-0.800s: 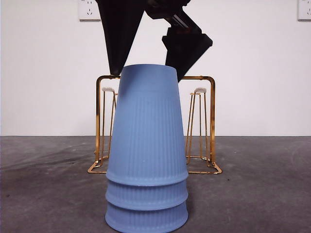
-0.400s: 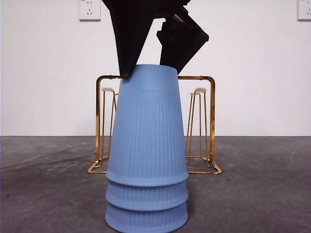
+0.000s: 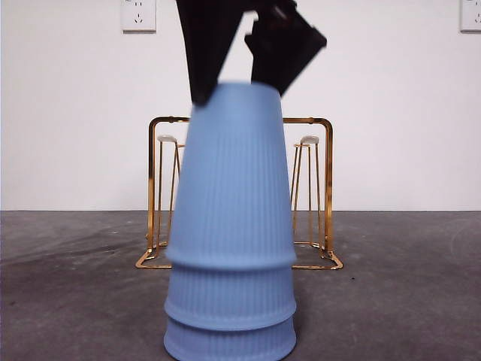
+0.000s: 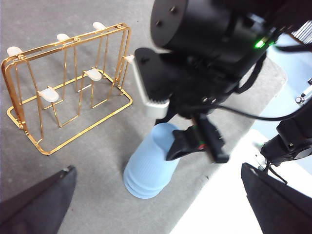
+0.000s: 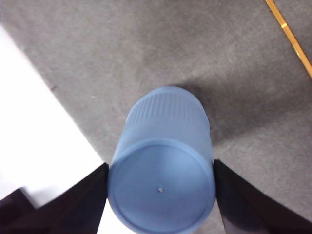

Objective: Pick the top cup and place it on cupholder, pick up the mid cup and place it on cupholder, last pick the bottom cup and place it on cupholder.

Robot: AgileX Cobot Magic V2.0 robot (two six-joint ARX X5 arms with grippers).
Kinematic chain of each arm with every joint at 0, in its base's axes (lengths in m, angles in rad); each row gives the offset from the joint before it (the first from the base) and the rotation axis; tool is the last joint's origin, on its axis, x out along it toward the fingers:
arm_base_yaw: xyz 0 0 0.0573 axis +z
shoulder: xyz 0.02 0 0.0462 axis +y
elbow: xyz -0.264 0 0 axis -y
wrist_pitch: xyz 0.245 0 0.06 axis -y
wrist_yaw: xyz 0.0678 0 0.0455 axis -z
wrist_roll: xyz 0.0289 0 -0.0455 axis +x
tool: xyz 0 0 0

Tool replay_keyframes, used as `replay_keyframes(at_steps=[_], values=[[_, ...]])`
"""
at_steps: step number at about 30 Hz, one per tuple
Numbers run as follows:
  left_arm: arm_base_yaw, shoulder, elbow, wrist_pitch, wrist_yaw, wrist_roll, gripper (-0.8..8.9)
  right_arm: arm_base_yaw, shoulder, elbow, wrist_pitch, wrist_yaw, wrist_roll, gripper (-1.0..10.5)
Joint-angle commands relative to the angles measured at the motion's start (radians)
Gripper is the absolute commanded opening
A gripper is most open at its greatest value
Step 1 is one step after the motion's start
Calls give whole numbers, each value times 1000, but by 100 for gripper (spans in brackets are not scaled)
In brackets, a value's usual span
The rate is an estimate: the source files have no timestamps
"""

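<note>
The right hand [image 3: 240, 90] comes down from above onto the stack of blue cups, its two black jaws pressed against opposite sides of the top cup [image 3: 231, 173] near its closed base, gripping it. In the right wrist view the jaws flank the cup's round upturned base [image 5: 162, 187] and touch it on both sides. The top cup sits raised on the stack: beneath its rim the mid cup [image 3: 230, 297] shows a wide ribbed band, and the bottom cup [image 3: 230, 340] shows a narrower band where it stands on the grey surface [image 3: 75, 301]. All three cups are upside down and ribbed on their lower halves.

The cupholder [image 3: 325, 188] stands behind the stack, apart from it, its gold frame and white-tipped prongs bare of cups. The left wrist view shows it [image 4: 68, 83] standing near the stack.

The left hand [image 4: 161, 204] hangs well above the surface, jaws spread wide, holding nothing.

Two white wall sockets [image 3: 138, 15] sit high on the wall. No brand, label or writing is readable anywhere.
</note>
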Motion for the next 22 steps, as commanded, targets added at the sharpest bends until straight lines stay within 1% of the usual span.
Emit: replay_keyframes(at_steps=[1,6,10,16,22], values=[[-6,6,22,11,5,10,562,12,16,64,-16,-5,11,209],[-6,5,22,11,5,10,562,12,16,135,-95,-4,12,209],[-6,6,22,13,5,10,562,12,16,188,-153,19,15,209],[-6,6,22,14,5,15,562,12,16,232,-157,18,34,209],[-6,6,22,14,5,18,562,13,14,235,-159,16,58,209]])
